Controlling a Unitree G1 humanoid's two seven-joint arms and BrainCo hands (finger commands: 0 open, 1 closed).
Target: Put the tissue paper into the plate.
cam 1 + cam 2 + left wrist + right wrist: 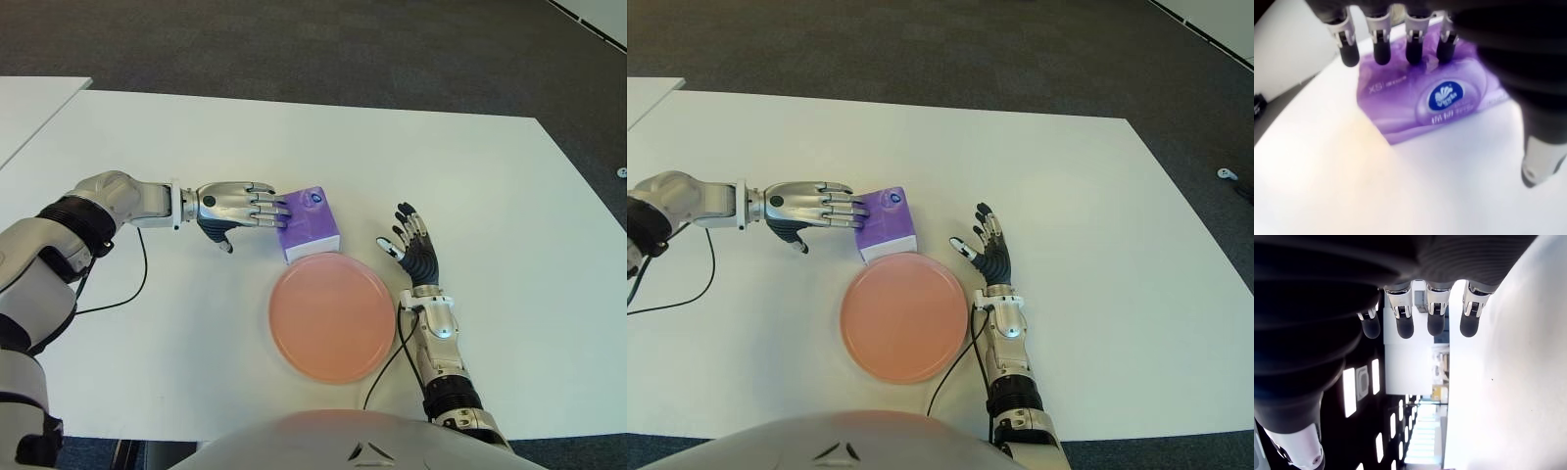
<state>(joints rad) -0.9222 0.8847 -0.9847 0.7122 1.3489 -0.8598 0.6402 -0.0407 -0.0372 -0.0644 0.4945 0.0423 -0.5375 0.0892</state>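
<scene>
On the white table [490, 176], just beyond the pink plate [333, 318], a purple tissue pack [312, 223] lay under the left hand's [235, 206] outstretched fingers [1381, 46], not yet gripped. It was judged light, soft and crushable, best pinched across its sides. The right hand [416, 257] was held open beside the plate's right.

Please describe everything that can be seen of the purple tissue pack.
The tissue pack is a small soft rectangular packet in glossy purple wrap, with a round blue-and-white logo and pale lettering on top. It lies flat on the white table, just beyond the pink plate, at its far rim, not in it. The left hand has its fingertips over one edge, not closed around it.
</scene>
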